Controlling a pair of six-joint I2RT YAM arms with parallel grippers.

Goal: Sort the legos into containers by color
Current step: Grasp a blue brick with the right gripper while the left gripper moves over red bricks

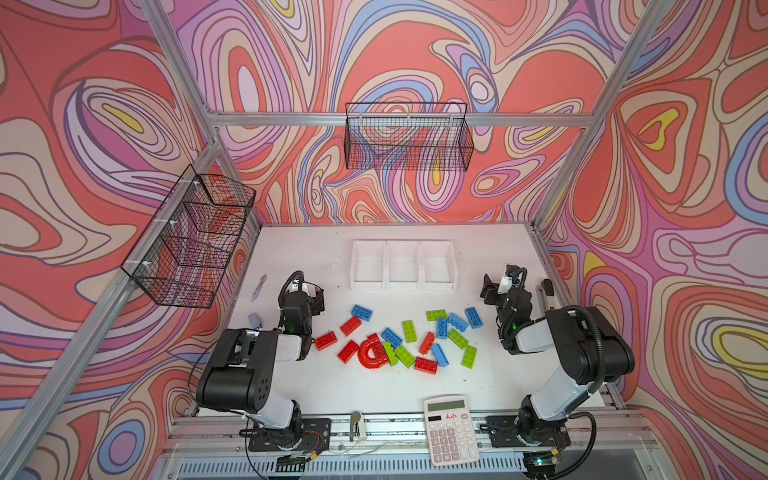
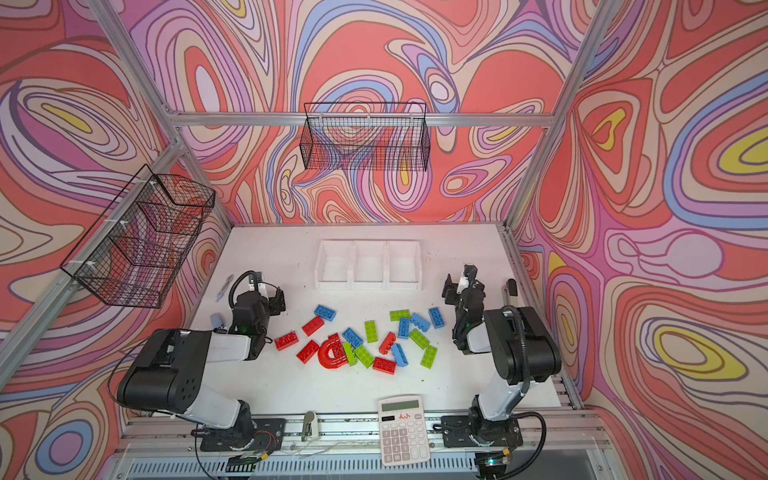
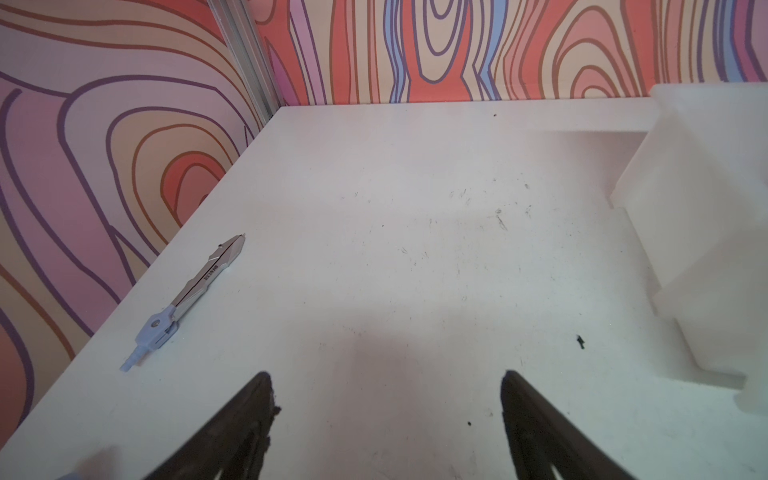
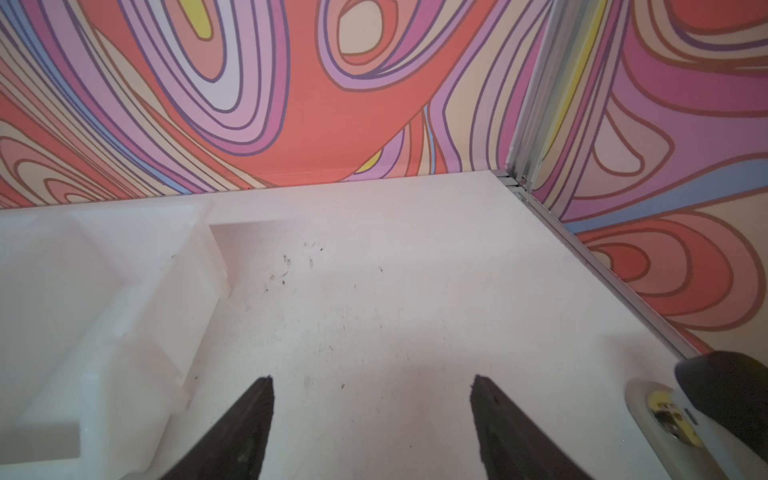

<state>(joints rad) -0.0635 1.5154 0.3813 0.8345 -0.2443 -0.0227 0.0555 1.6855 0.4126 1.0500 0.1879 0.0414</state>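
The legos, red, lime green and blue bricks, lie scattered across the middle of the white table in both top views, among them a red arch (image 1: 371, 353), a blue brick (image 1: 361, 312) and a green brick (image 2: 371, 331). The containers (image 1: 402, 286) (image 2: 369, 286), three joined white bins, stand behind them with no brick inside. My left gripper (image 1: 316, 300) (image 3: 386, 376) hovers left of the pile, open over bare table, with the containers (image 3: 706, 208) off to one side. On the right side my right gripper (image 1: 490, 289) (image 4: 372, 379) is also open, beside the containers (image 4: 124, 291).
A metal compass tool (image 1: 259, 286) (image 3: 191, 291) lies near the left table edge. A black and white stapler-like item (image 1: 546, 291) (image 4: 685, 415) sits at the right edge. A calculator (image 1: 451, 428) rests at the front. Black wire baskets (image 1: 409, 139) (image 1: 191, 241) hang on the walls.
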